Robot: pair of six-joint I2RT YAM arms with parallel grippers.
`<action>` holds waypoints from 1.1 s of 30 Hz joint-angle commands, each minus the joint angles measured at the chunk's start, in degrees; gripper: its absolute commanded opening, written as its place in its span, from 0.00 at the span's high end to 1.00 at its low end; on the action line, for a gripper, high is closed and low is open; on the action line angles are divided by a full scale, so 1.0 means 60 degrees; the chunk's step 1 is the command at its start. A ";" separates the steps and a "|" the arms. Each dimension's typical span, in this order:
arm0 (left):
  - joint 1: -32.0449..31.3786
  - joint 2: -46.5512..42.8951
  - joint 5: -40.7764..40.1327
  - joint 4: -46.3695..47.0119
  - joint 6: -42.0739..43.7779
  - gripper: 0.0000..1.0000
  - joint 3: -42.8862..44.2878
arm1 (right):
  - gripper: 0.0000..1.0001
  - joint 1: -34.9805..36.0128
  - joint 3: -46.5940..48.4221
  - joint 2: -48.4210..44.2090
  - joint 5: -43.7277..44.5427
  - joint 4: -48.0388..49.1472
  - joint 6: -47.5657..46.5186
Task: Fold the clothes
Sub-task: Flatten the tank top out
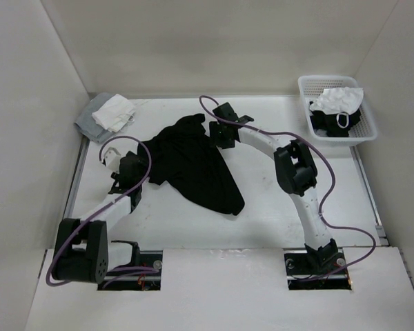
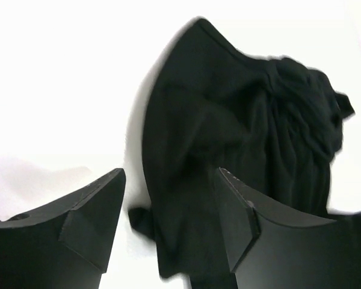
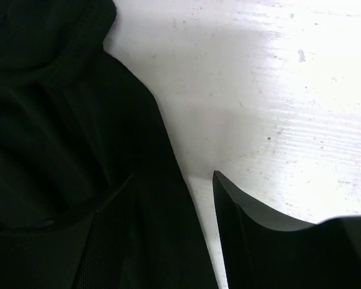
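Top external view: the black shirt (image 1: 193,162) lies crumpled in the middle of the worktop (image 1: 283,214). My left fingers (image 2: 90,220) stand apart at its 9 o'clock edge, and my right fingers (image 3: 259,241) stand apart at its 1 o'clock.

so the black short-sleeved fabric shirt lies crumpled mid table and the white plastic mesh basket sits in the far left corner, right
The side is wrong. The white plastic mesh basket sits in the far right corner of the table, as the top external view shows. The black short-sleeved fabric shirt does lie crumpled mid table.
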 commanded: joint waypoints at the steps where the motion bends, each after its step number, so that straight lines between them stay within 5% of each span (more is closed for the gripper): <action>1: 0.0552 0.1613 -0.0012 0.0578 0.0025 0.40 0.1158 | 0.43 -0.0050 0.0758 0.0328 -0.0307 -0.0216 -0.0132; 8: 0.0846 0.4341 0.1588 0.1077 -0.0076 0.47 0.2712 | 0.54 -0.0035 0.1519 0.0753 -0.0834 -0.0509 -0.0118; 10: 0.1007 0.4767 0.1720 0.1178 -0.0354 0.66 0.2904 | 0.53 -0.0021 0.1812 0.0899 -0.0878 -0.0728 -0.0147; 11: 0.1051 0.4826 0.1793 0.1397 -0.0442 0.79 0.2919 | 0.62 -0.0021 0.1915 0.0943 -0.0995 -0.0816 -0.0191; 14: 0.1023 0.4550 0.1940 0.1822 -0.0575 0.93 0.2904 | 0.90 -0.0006 0.1640 0.0770 -0.1069 -0.0541 -0.0118; 15: 0.0979 0.4375 0.1969 0.1983 -0.0575 0.95 0.2890 | 0.93 -0.0006 0.1405 0.0608 -0.1040 -0.0321 -0.0103; 23: -0.0163 -0.0512 0.1633 0.1680 -0.0254 1.00 0.2392 | 0.99 0.0403 -0.5255 -0.5669 0.0130 0.3678 0.0146; 33: -0.0764 -0.7093 0.1691 -0.2947 0.0655 1.00 0.2873 | 0.97 0.2291 -0.8396 -1.2323 0.1771 0.2672 0.0438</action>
